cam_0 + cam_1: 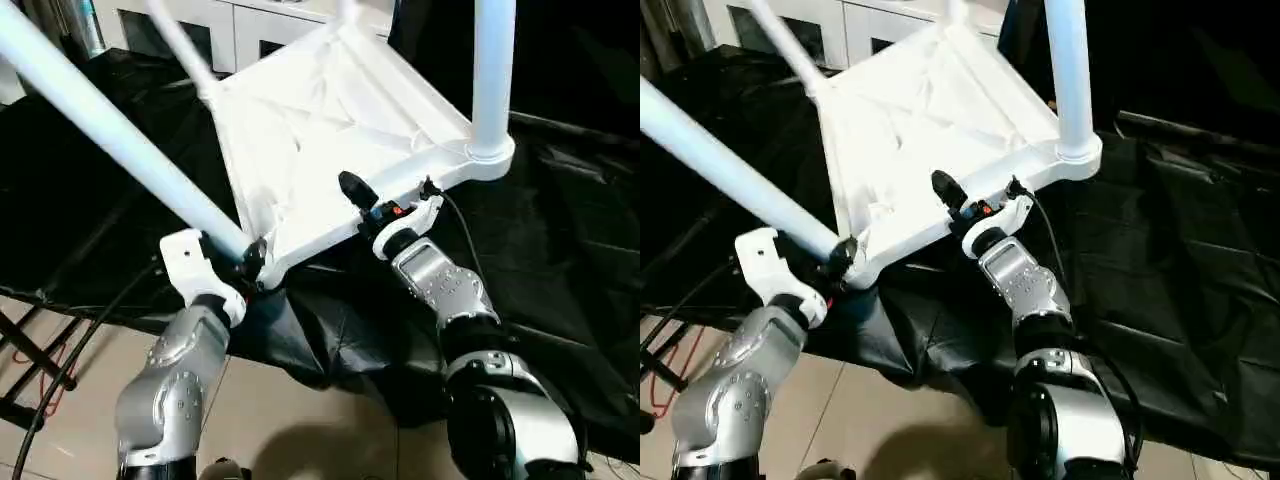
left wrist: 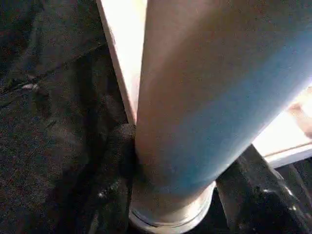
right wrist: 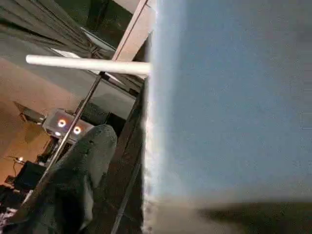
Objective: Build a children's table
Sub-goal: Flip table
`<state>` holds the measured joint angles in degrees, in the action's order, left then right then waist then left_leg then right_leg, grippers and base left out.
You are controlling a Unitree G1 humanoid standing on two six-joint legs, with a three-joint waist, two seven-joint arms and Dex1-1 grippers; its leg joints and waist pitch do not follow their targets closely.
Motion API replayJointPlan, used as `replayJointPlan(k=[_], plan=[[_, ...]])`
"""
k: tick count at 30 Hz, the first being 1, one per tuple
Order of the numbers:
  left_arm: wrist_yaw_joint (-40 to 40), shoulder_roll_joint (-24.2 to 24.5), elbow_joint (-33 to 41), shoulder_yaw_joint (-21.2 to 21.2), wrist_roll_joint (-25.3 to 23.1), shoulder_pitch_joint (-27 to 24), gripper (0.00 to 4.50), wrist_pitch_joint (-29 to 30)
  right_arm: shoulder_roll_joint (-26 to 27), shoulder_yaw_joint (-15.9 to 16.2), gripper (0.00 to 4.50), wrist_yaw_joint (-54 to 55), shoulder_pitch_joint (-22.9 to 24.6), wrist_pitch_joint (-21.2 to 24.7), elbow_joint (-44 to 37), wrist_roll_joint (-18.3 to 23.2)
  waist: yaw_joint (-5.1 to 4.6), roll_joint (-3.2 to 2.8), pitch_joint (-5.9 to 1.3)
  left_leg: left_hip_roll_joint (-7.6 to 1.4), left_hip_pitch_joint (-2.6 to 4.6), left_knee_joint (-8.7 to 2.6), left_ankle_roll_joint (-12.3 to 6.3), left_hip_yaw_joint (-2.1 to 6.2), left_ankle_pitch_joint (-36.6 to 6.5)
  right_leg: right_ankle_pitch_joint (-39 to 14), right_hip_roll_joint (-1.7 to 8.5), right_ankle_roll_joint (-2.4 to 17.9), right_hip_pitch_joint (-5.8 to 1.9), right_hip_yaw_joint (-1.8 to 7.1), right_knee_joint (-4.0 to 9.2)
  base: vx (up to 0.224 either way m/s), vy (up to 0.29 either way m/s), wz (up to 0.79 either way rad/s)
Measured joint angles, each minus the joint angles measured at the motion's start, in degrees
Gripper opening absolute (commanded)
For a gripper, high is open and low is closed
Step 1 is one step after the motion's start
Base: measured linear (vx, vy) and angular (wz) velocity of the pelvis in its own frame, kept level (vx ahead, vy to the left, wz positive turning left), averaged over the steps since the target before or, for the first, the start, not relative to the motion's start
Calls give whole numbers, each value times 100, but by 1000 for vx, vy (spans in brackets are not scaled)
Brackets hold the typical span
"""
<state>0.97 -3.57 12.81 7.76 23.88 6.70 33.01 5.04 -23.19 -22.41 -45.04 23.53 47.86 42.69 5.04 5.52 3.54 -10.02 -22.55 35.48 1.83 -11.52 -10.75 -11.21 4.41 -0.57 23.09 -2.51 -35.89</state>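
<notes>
White plastic tabletop (image 1: 320, 130): light, stiff, slick. Your left gripper (image 1: 240, 262) clamps the near-left leg (image 1: 110, 135); right gripper (image 1: 385, 200) gapes.

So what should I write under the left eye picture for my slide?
Upside-down tabletop on black cloth; left end effector at a leg, right end effector at its edge.

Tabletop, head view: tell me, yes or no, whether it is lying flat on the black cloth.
No: the tabletop is tipped up on its near edge, ribbed underside toward the camera, above the black cloth.
</notes>
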Motion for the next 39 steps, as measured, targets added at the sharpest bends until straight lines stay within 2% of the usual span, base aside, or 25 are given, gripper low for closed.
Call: replayJointPlan(k=[15,16,18,23,28,31,33,36,39], plan=[[-59,12,-44,-80,-8,53,213,44,-135,-199,212,-18,-188,-202,471,-60,9,-10,-1,0,3,0,6,3,3,2,0,2,-1,-2,-9,0,0,0],[-56,13,-69,-80,-8,71,248,42,-136,-200,209,-24,-194,-247,496,-68,10,-10,-1,0,3,0,6,3,3,2,0,2,-1,-3,-10,0,0,0],[-2,16,-85,-54,71,80,283,46,-137,-202,198,-24,-203,-308,523,-107,13,-21,4,0,2,0,8,5,4,3,0,3,0,-4,-11,0,0,0],[296,54,-61,1,354,117,317,149,-240,-291,196,6,-241,-411,582,-122,44,-61,28,0,-2,0,10,4,6,4,0,6,0,-5,-11,0,0,0],[625,578,273,-23,514,-61,360,491,-394,-320,196,6,-265,-409,608,-128,60,-197,56,0,-3,0,11,5,7,10,1,14,1,-6,-16,0,0,0],[822,863,517,-113,488,-287,375,534,-461,-258,196,92,-207,-408,331,-257,95,-366,98,0,-8,1,20,6,13,26,3,32,-2,-9,-19,0,0,0],[908,1043,574,-124,432,-487,400,533,-597,-228,196,134,-116,-408,142,-300,126,-473,96,1,-12,1,21,1,13,31,4,29,-4,-1,-22,0,0,0],[1112,1236,693,-197,292,-709,408,455,-764,-227,196,258,35,-408,-308,-306,150,-543,105,0,-24,0,22,2,14,31,4,-5,-1,-2,-22,0,0,0],[1198,1313,871,-358,227,-778,408,416,-891,-258,196,395,146,-407,-725,-310,147,-547,103,-1,-34,0,34,3,21,38,4,-12,1,-2,-23,0,0,0]])
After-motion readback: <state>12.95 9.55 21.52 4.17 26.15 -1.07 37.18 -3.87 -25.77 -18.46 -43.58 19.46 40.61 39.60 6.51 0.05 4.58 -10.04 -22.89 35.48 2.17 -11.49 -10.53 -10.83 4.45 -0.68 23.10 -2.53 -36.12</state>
